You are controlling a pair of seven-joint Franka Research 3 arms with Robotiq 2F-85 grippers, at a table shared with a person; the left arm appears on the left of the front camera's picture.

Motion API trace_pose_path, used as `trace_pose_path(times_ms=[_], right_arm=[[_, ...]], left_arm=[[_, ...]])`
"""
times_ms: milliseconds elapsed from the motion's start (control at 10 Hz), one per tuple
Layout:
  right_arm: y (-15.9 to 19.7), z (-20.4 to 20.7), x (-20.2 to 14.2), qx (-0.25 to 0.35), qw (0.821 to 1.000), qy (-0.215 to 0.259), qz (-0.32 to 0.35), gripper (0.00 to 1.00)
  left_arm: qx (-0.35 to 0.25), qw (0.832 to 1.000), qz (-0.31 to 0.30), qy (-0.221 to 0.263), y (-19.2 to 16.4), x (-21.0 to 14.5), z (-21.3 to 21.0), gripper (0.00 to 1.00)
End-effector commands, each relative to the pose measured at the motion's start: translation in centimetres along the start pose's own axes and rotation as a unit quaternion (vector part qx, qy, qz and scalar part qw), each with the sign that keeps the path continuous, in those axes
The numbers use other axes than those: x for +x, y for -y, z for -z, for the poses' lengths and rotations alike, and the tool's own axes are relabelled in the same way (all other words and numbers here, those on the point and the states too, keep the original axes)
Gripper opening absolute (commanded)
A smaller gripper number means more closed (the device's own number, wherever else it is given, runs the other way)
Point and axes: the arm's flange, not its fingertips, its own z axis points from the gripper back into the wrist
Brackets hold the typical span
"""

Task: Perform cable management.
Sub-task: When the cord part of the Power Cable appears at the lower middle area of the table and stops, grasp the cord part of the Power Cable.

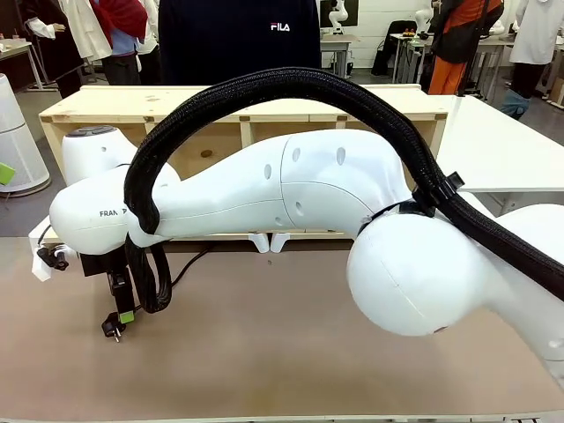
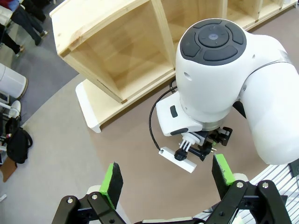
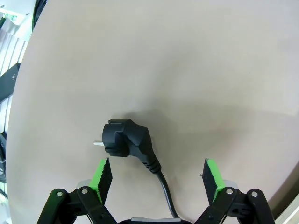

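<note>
Between the spread fingers of the right gripper (image 3: 157, 171), the cable (image 3: 164, 186) runs toward 11 o'clock to its plug (image 3: 124, 140), lying ungripped on the table (image 3: 187, 70). Closing squarely on the cord just behind the plug looks wisest. The left gripper (image 2: 167, 175) also hangs spread, holding nothing. At 11 o'clock from it, the wooden shelf (image 2: 121, 46) shows bare compartments.

The cable (image 3: 139, 148) leaves the picture's bottom edge; its remaining length is hidden.
</note>
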Motion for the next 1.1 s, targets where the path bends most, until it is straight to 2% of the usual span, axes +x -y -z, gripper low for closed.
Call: trace_pose_path(times_ms=[0, 400, 500, 700, 800, 1000], right_arm=[[1.51, -0.22, 0.69, 0.007, 1.000, -0.012, -0.015, 1.00], [2.01, 0.25, 0.71, 0.017, 0.999, -0.030, -0.021, 1.00], [2.12, 0.34, 0.54, 0.013, 0.999, -0.035, -0.025, 0.98], [2.27, 0.36, 0.40, 0.009, 0.999, -0.035, -0.026, 0.82], [2.37, 0.34, 0.36, 0.008, 0.999, -0.036, -0.025, 0.78], [2.40, 0.41, 0.58, 0.010, 0.999, -0.043, -0.023, 0.78]], left_arm=[[0.000, 1.000, -0.001, 0.001, -0.06, -0.04, -0.07, 1.00], [0.000, 1.000, -0.001, 0.001, -0.06, -0.04, -0.07, 1.00], [0.000, 1.000, -0.001, 0.001, -0.06, -0.04, -0.07, 1.00], [0.000, 1.000, -0.001, 0.001, -0.06, -0.04, -0.07, 1.00], [0.000, 1.000, -0.001, 0.001, -0.06, -0.04, -0.07, 1.00], [0.000, 1.000, -0.001, 0.001, -0.06, -0.04, -0.07, 1.00]])
